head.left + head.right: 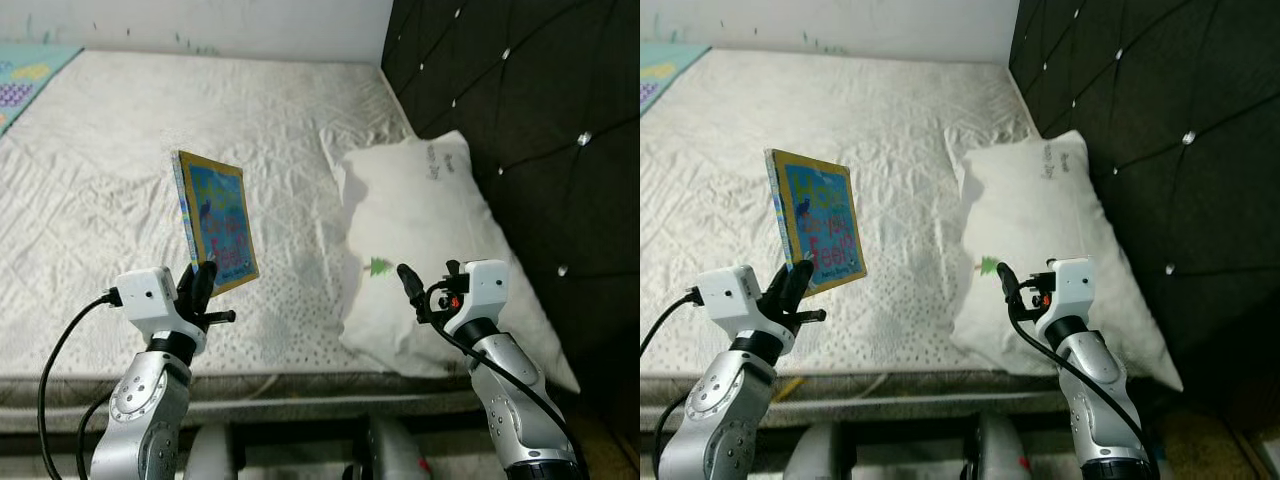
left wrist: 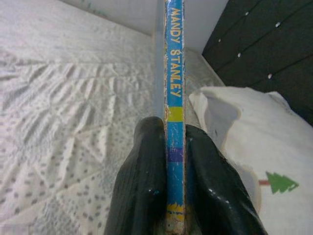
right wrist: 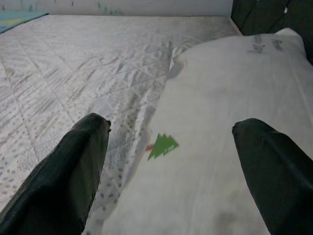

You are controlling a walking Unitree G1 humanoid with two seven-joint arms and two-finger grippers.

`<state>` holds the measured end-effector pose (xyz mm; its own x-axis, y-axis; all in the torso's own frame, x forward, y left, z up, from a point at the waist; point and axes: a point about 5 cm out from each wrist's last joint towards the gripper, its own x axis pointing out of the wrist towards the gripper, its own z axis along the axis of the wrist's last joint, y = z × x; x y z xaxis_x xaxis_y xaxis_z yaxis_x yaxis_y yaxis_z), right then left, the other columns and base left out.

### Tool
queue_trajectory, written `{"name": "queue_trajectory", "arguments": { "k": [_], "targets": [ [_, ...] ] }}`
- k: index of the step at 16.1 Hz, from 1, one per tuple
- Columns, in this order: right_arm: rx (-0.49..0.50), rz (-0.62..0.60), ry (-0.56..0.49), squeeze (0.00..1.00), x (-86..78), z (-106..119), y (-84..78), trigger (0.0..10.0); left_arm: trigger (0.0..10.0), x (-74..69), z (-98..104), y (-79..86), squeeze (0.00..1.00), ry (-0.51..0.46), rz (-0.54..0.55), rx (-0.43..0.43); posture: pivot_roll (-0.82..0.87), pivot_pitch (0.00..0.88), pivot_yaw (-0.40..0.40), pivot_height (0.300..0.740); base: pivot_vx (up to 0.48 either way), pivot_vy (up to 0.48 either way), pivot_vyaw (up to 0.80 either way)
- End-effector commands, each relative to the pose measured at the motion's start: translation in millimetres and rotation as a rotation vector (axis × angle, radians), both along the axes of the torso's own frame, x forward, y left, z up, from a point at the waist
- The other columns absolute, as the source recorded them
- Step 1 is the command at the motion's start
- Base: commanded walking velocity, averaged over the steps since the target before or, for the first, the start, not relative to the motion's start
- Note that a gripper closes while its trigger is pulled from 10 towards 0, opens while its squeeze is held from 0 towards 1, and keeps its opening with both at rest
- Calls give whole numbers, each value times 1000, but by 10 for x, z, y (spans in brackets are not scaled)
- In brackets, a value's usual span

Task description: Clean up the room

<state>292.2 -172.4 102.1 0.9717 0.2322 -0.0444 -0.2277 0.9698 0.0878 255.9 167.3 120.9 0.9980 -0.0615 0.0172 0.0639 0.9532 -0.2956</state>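
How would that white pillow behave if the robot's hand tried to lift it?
The pillow would probably sag and fold, since its cover already lies creased and slumped on the mattress. It looks light for its bulk. The open right hand could likely pinch only a fold of fabric.

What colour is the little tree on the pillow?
Green, with a reddish trunk; the tree on the pillow shows best in the right wrist view.

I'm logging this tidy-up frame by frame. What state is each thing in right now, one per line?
book: lifted off the mattress, held upright by its lower edge, spine towards the left wrist camera.
left claw: shut on the book.
right claw: open, empty, above the pillow's near end.
pillow: lying flat on the mattress against the headboard, creased.
mattress: bare, no sheet, wrinkled quilting.
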Motion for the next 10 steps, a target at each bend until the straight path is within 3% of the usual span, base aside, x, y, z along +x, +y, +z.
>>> {"name": "queue_trajectory", "arguments": {
  "k": [1,7,10],
  "targets": [
    [-9,-5,0,0,-3,8,-29,10000,10000,31,54,13,0,-19,19,-11,-8,107,-52,598,0,0,0],
    [-16,-1,-1,0,-15,18,-56,10000,10000,135,-16,115,0,60,82,-54,-22,118,-60,563,0,0,0],
    [-22,-7,-2,0,-34,33,-89,10000,10000,258,-125,125,0,162,67,-174,-41,124,-66,563,0,0,0]
  ]
}}
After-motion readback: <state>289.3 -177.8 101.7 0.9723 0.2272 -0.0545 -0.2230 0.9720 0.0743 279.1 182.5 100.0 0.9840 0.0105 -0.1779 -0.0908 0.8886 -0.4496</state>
